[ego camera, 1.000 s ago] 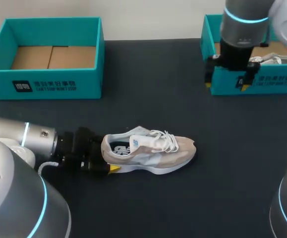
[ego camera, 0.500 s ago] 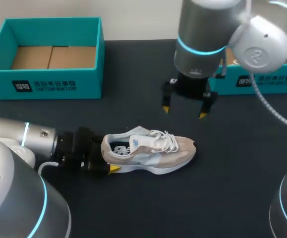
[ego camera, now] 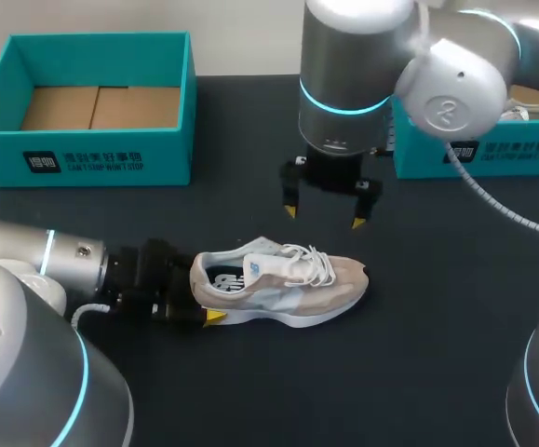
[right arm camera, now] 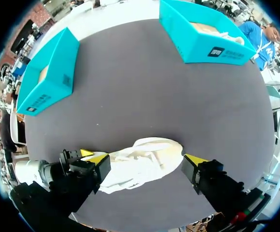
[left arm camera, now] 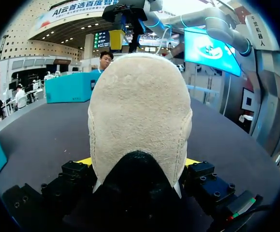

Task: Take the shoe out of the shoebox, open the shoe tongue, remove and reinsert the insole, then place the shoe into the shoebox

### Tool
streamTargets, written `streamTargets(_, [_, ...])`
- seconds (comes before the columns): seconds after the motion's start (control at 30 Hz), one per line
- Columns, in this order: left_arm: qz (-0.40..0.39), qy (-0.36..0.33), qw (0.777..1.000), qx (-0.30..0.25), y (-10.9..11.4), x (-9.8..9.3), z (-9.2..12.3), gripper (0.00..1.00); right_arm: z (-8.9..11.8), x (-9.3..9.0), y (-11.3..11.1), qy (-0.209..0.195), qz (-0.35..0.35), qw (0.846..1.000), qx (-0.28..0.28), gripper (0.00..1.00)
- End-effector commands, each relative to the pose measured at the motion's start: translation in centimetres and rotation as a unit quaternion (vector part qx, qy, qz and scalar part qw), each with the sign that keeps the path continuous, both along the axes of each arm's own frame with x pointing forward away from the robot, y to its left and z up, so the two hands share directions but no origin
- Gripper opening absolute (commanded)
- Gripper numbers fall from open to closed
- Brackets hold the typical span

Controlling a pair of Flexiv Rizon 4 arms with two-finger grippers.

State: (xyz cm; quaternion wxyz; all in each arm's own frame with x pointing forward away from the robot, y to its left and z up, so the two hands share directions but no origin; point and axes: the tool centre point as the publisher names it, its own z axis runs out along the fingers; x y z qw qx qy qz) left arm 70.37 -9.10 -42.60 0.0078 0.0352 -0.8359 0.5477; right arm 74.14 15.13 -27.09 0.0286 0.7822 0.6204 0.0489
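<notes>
A beige and white shoe (ego camera: 283,284) lies on its sole in the middle of the dark table, toe to the right. My left gripper (ego camera: 201,298) comes in from the left and is shut on its heel. In the left wrist view the beige heel (left arm camera: 140,116) fills the gap, with a yellow tip (left arm camera: 84,161) against each side. My right gripper (ego camera: 323,209) hangs open just behind the shoe, fingers pointing down. In the right wrist view the shoe (right arm camera: 140,166) lies below and between the spread tips of that gripper (right arm camera: 145,159).
A teal shoebox (ego camera: 92,102) with a bare cardboard floor stands at the back left. A second teal shoebox (ego camera: 492,154) at the back right is partly hidden by my right arm and holds something white.
My right arm has swung from the back-right box to the middle, and its open gripper now hangs just behind the shoe. The left arm and the shoe have not moved.
</notes>
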Motion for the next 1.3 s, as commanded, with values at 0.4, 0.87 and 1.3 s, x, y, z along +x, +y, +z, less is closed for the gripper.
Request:
streamTargets(0.4, [0.000, 0.000, 1.000, 0.000, -0.4, -0.2, -0.6, 0.00, -0.2, -1.9, 3.9, 0.009, 0.005, 0.999, -0.033, 1.00])
streamTargets(0.87, [0.000, 0.000, 1.000, 0.000, -0.4, -0.2, -0.6, 0.00, -1.5, -4.3, 9.0, 0.009, -0.001, 0.997, -0.081, 1.00])
streamTargets(1.3, [0.000, 0.000, 1.000, 0.000, -0.4, -0.2, -0.6, 0.00, -4.7, -5.6, 10.9, 0.008, -0.039, 0.989, -0.142, 1.00])
